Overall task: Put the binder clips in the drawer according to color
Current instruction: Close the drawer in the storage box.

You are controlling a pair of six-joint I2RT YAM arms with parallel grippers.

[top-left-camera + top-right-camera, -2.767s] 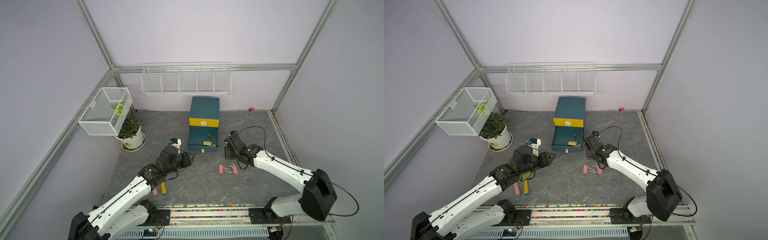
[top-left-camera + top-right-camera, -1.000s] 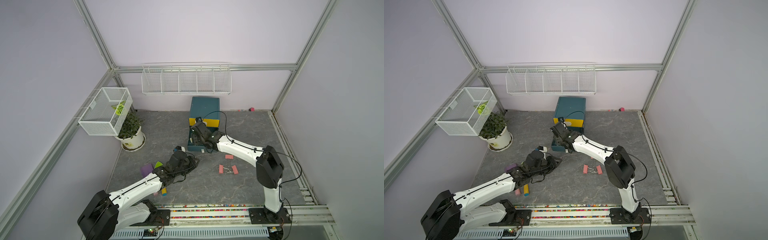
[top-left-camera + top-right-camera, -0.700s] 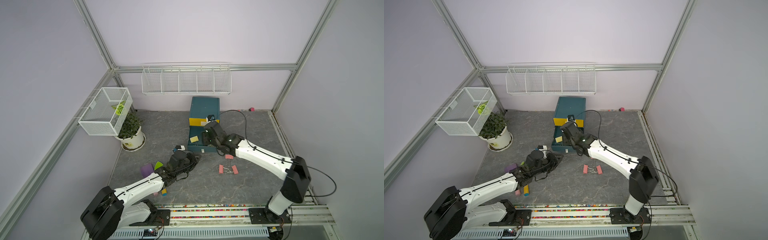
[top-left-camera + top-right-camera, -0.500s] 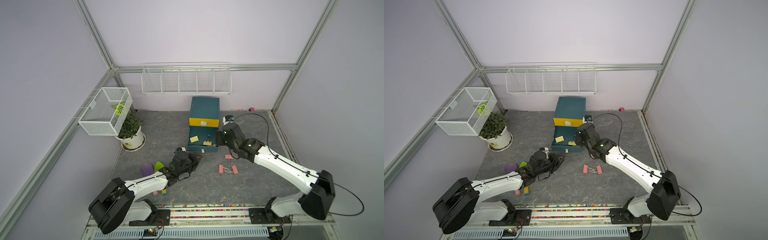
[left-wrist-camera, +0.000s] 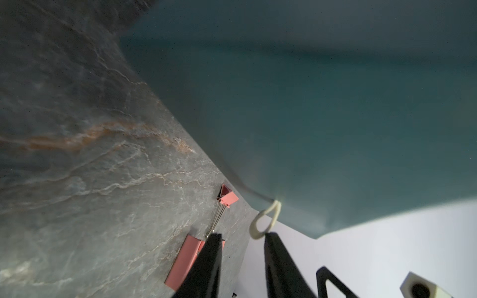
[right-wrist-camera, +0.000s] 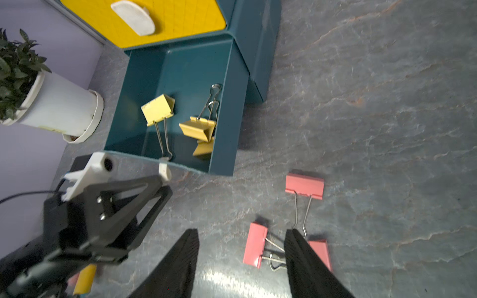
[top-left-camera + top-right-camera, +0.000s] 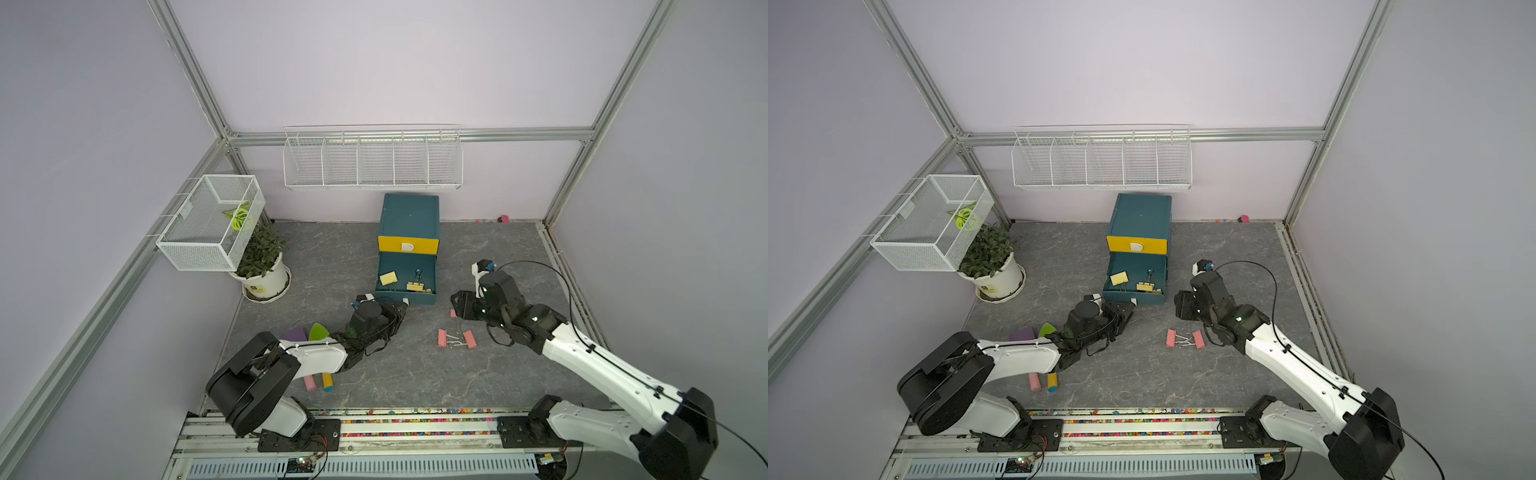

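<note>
In both top views the drawer cabinet (image 7: 409, 214) stands just above the frame's centre, against the back wall. It is a dark-teal box with a yellow top front (image 7: 1138, 245). Its middle drawer (image 7: 415, 298) is pulled out toward the lower edge. 3 yellow binder clips (image 6: 157, 109) lie inside, each of folded metal with silver wire handles. 1 sits apart at the drawer's left and 2 lie touching at its right.

3 pink binder clips (image 7: 444, 337) lie on the grey floor (image 7: 332, 257), right of centre and below the drawer. 2 have their handles crossed. The 3rd lies just above them, mostly hidden by the right gripper (image 6: 242, 232) in a top view.

The left gripper (image 5: 242, 235) points at the middle drawer's front. Its fingers are narrowly parted with nothing between them, and the tips are at the drawer's white loop pull (image 5: 265, 219). Whether they touch it is hard to tell. The right gripper hangs over the pink clips, its fingers wide apart and empty.
</note>
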